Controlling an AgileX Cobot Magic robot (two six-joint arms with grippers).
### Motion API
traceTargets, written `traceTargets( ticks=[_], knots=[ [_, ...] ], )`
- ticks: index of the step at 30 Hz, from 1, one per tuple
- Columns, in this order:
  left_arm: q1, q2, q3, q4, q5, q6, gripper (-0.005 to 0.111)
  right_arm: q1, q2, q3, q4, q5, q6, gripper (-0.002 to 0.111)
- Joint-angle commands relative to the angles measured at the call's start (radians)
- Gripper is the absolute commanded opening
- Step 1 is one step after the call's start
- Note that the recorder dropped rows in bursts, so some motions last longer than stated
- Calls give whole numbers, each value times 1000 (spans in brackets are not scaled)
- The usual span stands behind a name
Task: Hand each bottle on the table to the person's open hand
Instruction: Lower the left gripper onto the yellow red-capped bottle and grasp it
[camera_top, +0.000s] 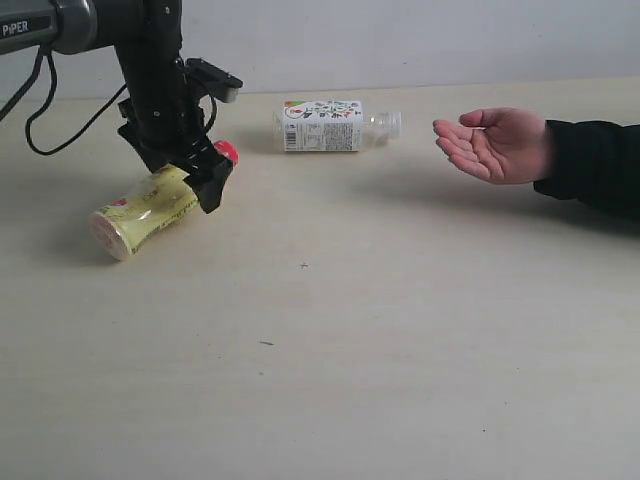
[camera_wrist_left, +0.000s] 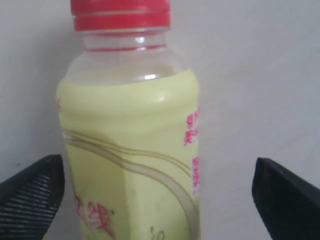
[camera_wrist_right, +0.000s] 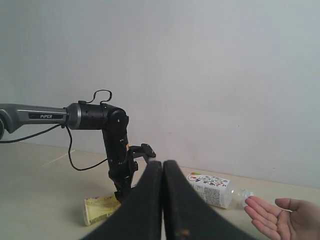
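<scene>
Far left: yellow bottle (camera_top: 145, 212) lies on the tabletop (camera_top: 400, 350), my left tool (camera_top: 205, 180) spread apart astride it, not gripping. Closing off-centre could roll it away. Centre: white-labelled bottle (camera_top: 320, 125), lying. Right: open hand (camera_top: 495, 145). Right tool (camera_wrist_right: 163, 167) pressed together, empty.

The middle bottle (camera_top: 325, 125) lies on its side on the counter (camera_top: 400, 350), toward the rear. To its right, apart from it and off its neck end, is the person's open hand (camera_top: 495, 145). To its left and nearer the front lies the left bottle (camera_top: 145, 212), with the left hand (camera_top: 205, 185) straddling it from above.
</scene>
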Motion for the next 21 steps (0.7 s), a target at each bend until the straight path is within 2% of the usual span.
traceTargets(
  ticks=[1,3,6,8,11,17,21],
  knots=[
    [5,25,-2,19,0,7,92,1,-4,4,5,-7,1,0],
    [5,28,-2,21,0,7,84,1,-4,4,5,-7,1,0],
    [5,28,-2,26,0,7,63,1,-4,4,5,-7,1,0],
    [5,28,-2,26,0,-1,41,1,-4,4,5,-7,1,0],
    [5,28,-3,26,0,-14,1,1,-4,4,5,-7,1,0],
    [-8,-16,-5,24,0,-95,0,1,-4,4,5,-7,1,0],
    [-45,-74,-5,22,0,-251,0,1,-4,4,5,-7,1,0]
  ],
)
